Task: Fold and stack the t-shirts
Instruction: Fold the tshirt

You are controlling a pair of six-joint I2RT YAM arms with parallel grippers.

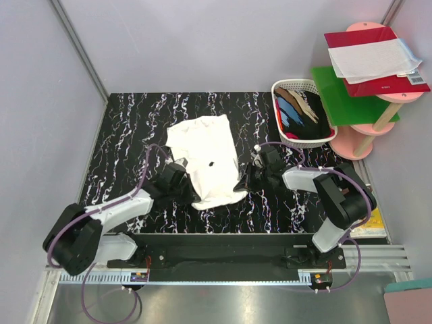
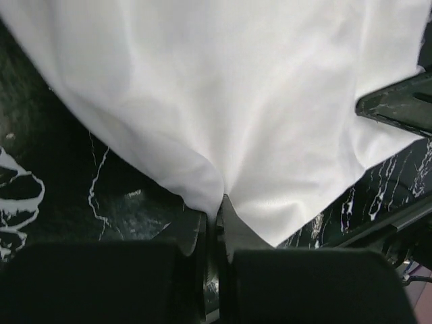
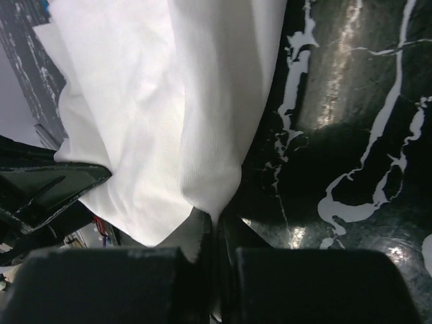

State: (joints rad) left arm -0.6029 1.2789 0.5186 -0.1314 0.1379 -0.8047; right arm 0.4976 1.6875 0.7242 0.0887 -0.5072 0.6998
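Note:
A white t-shirt [image 1: 206, 156] lies partly folded on the black marbled table [image 1: 128, 128], plain side up with one small dark mark. My left gripper [image 1: 187, 181] is shut on the shirt's near left edge; in the left wrist view the white cloth [image 2: 229, 101] is pinched between the closed fingers [image 2: 214, 219]. My right gripper [image 1: 241, 182] is shut on the shirt's near right edge; in the right wrist view the cloth [image 3: 169, 115] bunches into the closed fingers [image 3: 216, 219]. Dark, blue and tan tees [image 1: 304, 113] lie in the basket.
A white plastic basket [image 1: 286, 86] stands at the table's back right. Beyond it a pink stand [image 1: 354, 140] holds a green sheet [image 1: 347, 94] and a red folder with white paper [image 1: 374, 57]. Grey walls close in the left and back.

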